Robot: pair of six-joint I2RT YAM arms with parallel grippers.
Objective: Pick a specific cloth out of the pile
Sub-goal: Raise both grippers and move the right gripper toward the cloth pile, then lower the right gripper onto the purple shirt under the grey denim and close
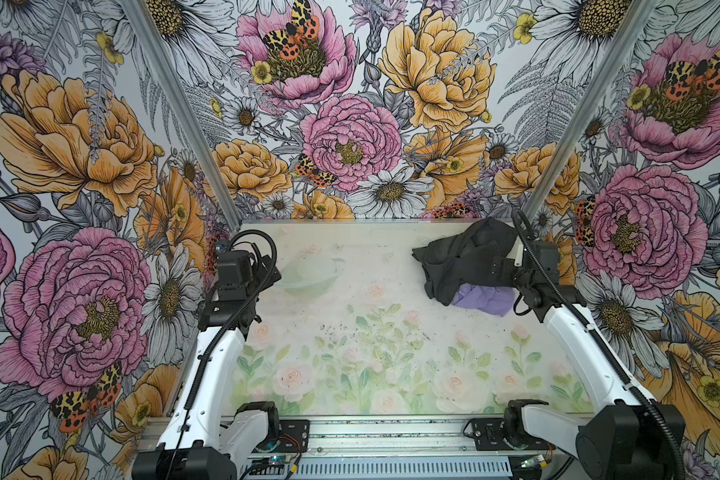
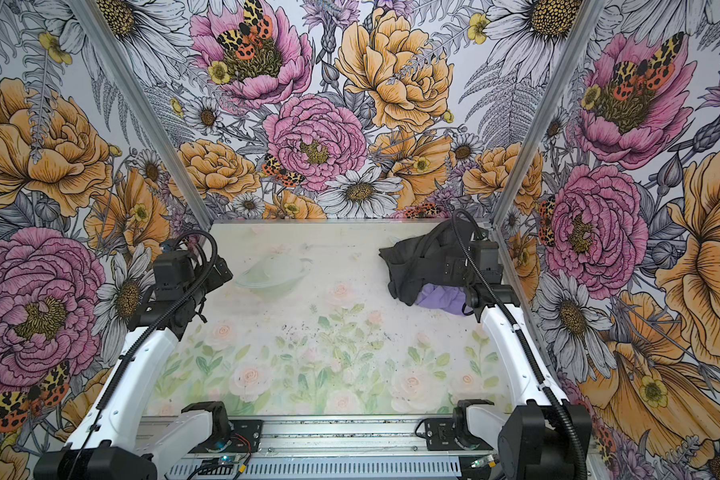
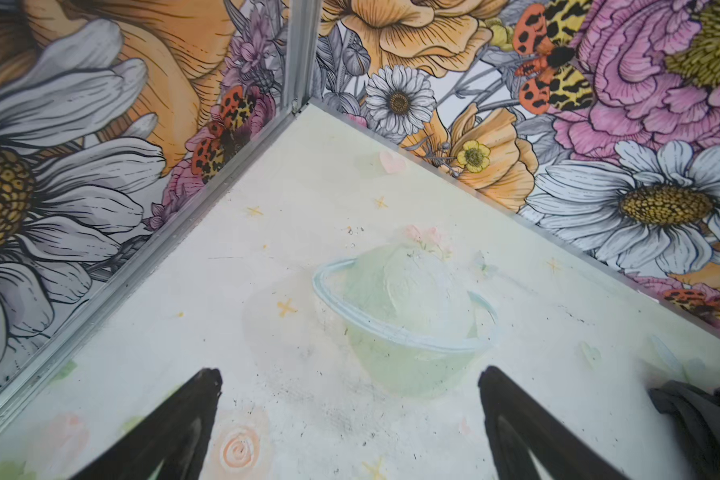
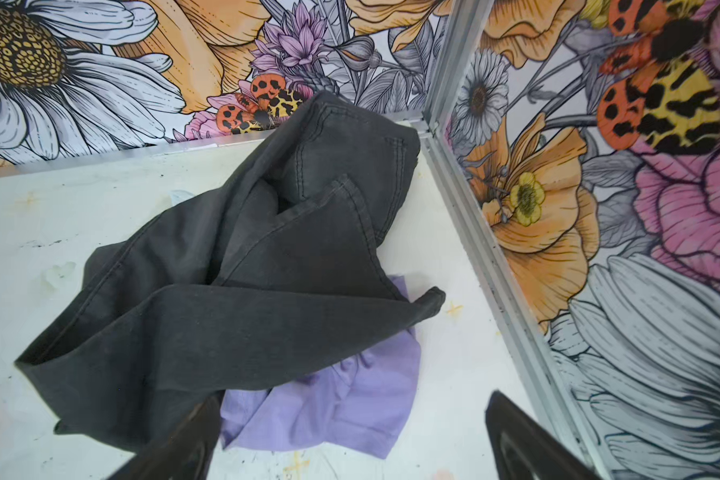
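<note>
Lavender cloth [image 1: 485,300], small, thin and soft, lies in both top views at the far right of the pale flower-printed tabletop [image 1: 350,332]. Its near part shows from under the large charcoal-black garment [image 1: 462,257] that makes up the rest of the pile [image 1: 445,282]. The visible patch runs longest across the table, from the dark garment's near hem toward the right wall.

Seen from the left wrist, the left gripper [image 3: 348,370] hangs over bare tabletop. Its black fingers [image 3: 192,415] are spread wide with nothing between them.

Seen from the right wrist, the right gripper [image 4: 354,399] stands above the pile's near end, equally wide apart and empty. The lavender cloth pokes out toward it from beneath the garment. One fingertip [image 4: 200,419] overlaps the dark hem, but only in the view; it does not touch.
</note>
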